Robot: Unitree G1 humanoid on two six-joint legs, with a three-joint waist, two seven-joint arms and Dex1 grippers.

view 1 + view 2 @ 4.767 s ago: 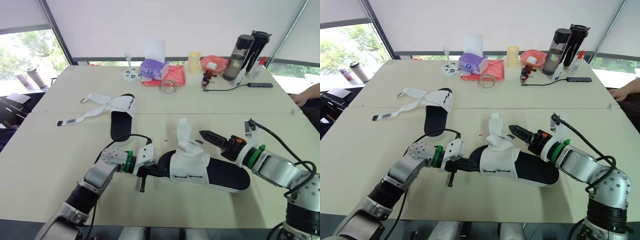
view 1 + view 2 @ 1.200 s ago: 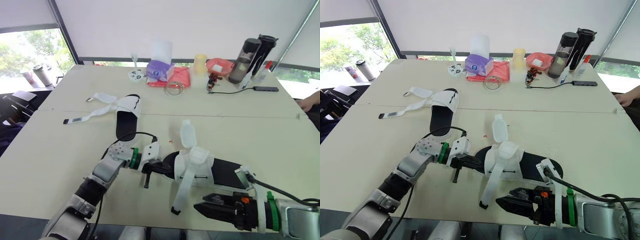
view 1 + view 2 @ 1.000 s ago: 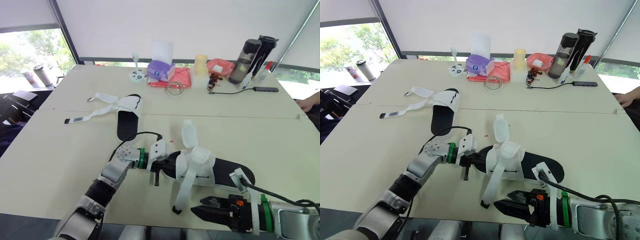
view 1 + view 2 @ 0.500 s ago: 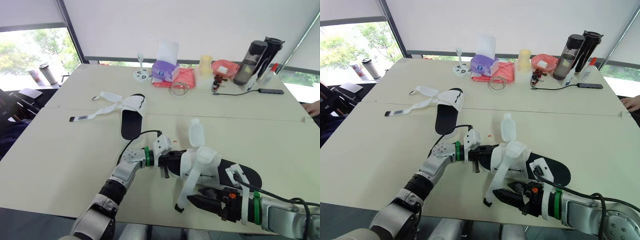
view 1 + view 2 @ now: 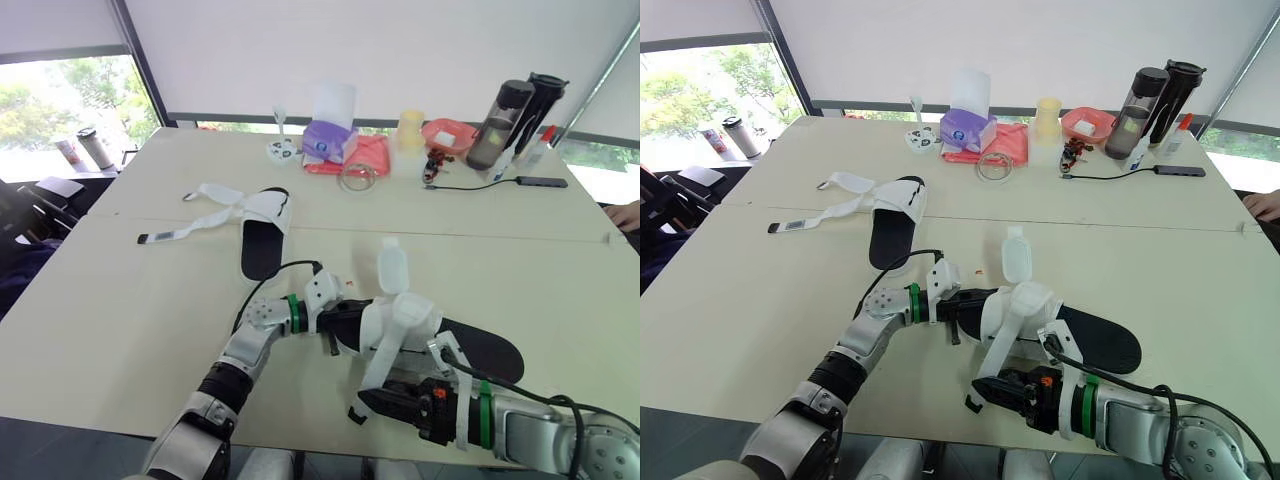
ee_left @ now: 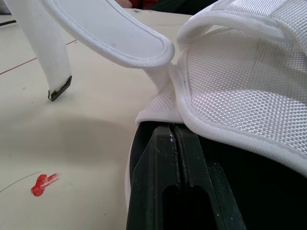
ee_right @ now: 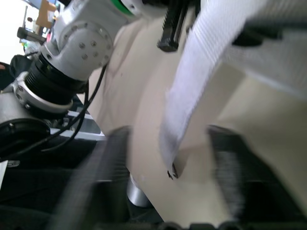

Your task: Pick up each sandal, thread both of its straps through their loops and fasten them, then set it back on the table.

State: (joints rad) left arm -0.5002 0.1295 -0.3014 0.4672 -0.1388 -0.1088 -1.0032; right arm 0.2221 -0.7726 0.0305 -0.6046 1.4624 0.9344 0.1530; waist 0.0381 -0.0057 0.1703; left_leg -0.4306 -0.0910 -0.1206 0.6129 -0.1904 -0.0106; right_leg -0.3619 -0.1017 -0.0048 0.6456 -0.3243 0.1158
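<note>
The black fingers (image 6: 156, 163) of the left gripper (image 5: 336, 318) were clenched on the toe of the black-soled, white-mesh-strapped sandal (image 5: 485, 352) lying on the cream table (image 5: 120, 300), while the right gripper (image 5: 982, 388) was spread around its dangling white strap (image 7: 196, 91).

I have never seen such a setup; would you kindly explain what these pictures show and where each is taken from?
This is a humanoid robot with two arms, each ending in a two-fingered gripper. The two wide pictures come from its head, looking down over a table; the close-ups come from its wrists. The left gripper is shut on one end of the near sandal. The right gripper is open around that sandal's hanging strap. A second sandal lies farther back, straps undone; bottles stand beyond.
</note>
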